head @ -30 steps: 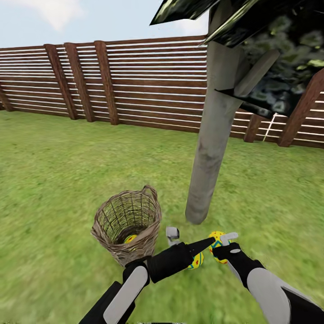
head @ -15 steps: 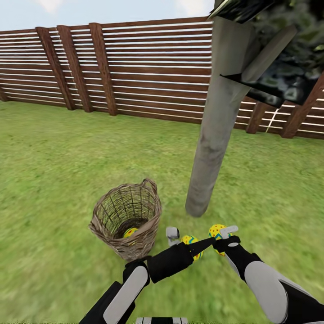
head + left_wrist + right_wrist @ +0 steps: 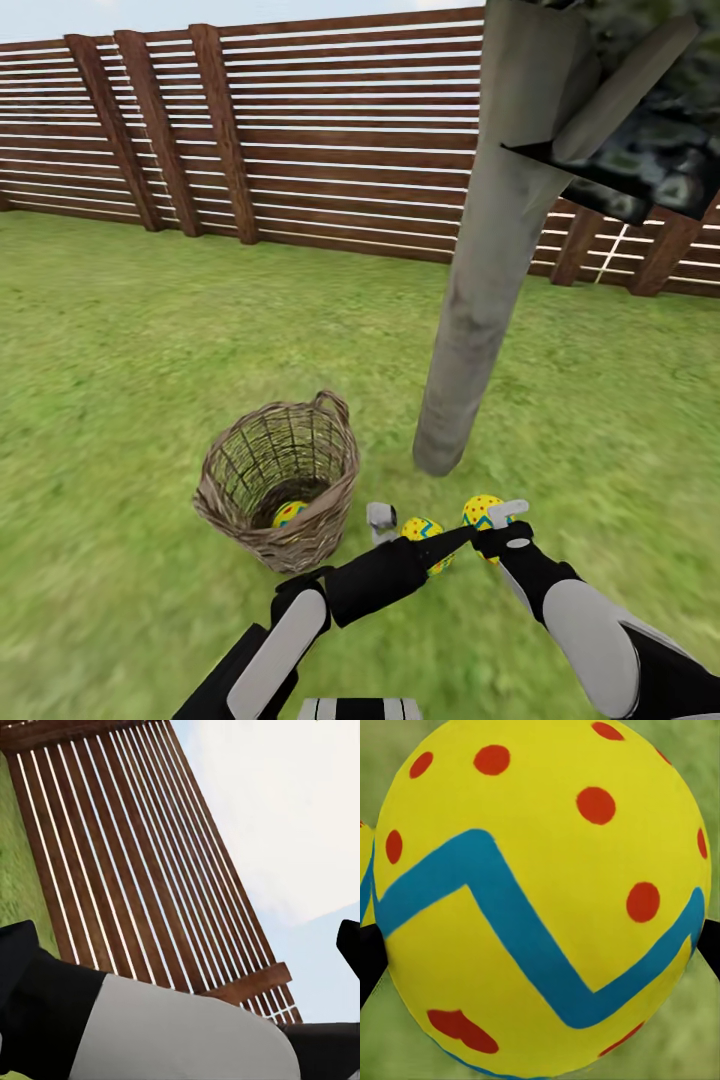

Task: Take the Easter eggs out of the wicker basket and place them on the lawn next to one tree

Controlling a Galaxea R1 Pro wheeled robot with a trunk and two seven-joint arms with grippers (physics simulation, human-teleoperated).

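A brown fence (image 3: 330, 140) of horizontal wooden slats is running across the far side of the yard I am looking over, held by thicker upright posts (image 3: 225, 130) that are leaning a little in my head view. Pale daylight is showing through the gaps between the slats. A thin strip of light sky (image 3: 150, 15) is sitting above the fence top. In my left wrist view the same slatted fence (image 3: 127, 870) is rising steeply against a pale blue sky with soft white cloud (image 3: 285, 825).
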